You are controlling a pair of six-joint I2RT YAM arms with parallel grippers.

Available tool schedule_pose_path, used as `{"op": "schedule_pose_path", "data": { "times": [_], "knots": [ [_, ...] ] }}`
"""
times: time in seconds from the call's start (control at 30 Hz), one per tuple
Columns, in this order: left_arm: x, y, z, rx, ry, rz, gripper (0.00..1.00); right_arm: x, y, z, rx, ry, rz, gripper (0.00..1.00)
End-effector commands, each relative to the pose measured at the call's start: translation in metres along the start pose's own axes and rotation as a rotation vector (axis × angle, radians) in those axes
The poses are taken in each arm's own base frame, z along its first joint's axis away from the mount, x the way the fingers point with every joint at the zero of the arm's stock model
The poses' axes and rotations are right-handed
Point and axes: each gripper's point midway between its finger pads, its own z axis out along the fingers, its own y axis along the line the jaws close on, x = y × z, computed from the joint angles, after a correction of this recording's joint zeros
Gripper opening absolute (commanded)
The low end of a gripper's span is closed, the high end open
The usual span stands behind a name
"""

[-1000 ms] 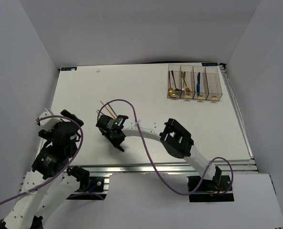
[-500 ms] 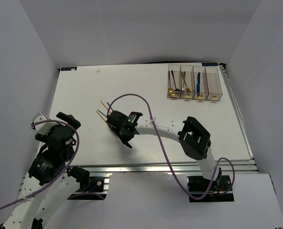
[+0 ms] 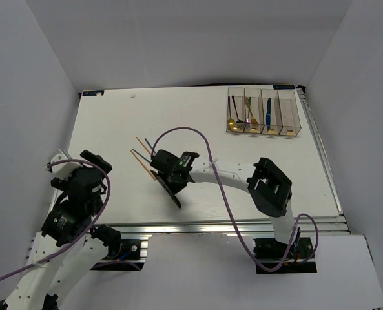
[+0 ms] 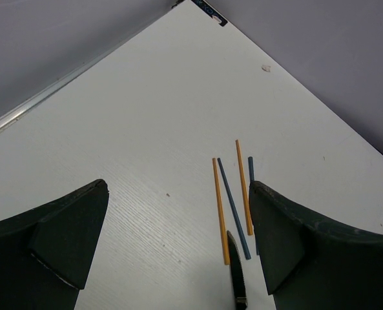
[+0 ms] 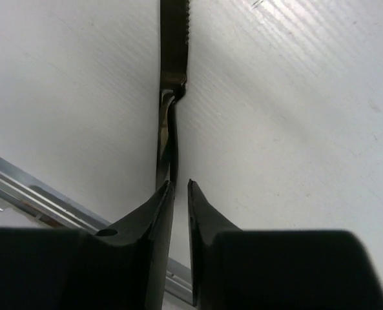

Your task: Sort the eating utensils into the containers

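Observation:
My right gripper (image 3: 172, 186) reaches across to the left-centre of the table. Its jaws are nearly together on the handle of a black serrated knife (image 5: 172, 61), which runs in at the left fingertip (image 5: 164, 194); the right gripper (image 5: 180, 184) sits low over the table. The knife blade (image 4: 238, 281) points at the near ends of the chopsticks. Two orange chopsticks (image 4: 220, 210) and two blue chopsticks (image 4: 233, 206) lie side by side on the table (image 3: 143, 161). My left gripper (image 4: 178, 239) is open and empty, left of them (image 3: 94, 161). The clear containers (image 3: 263, 113) stand far right.
The containers hold a gold spoon (image 3: 232, 121), a fork (image 3: 249, 110) and a blue knife (image 3: 267, 111). White walls enclose the table. The aluminium rail of the near edge (image 5: 23, 187) lies just behind my right fingers. A purple cable (image 3: 204, 155) loops over the right arm.
My right gripper has moved right, uncovering more of the chopsticks. The left arm has hardly moved.

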Motion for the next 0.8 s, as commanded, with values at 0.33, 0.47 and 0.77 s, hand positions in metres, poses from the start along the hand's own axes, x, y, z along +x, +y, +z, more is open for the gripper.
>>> {"op": "schedule_pose_path", "data": {
  "times": [0.33, 0.47, 0.77],
  "knots": [
    [0.098, -0.051, -0.004, 0.168, 0.392, 0.017, 0.98, -0.008, -0.008, -0.011, -0.014, -0.058, 0.039, 0.0],
    [0.101, -0.046, -0.007, 0.153, 0.424, 0.056, 0.98, -0.008, -0.016, -0.013, 0.031, -0.064, 0.053, 0.29],
    [0.179, -0.043, -0.013, 0.104, 0.678, 0.076, 0.98, 0.01, -0.076, -0.035, 0.126, -0.094, 0.177, 0.63]
  ]
}}
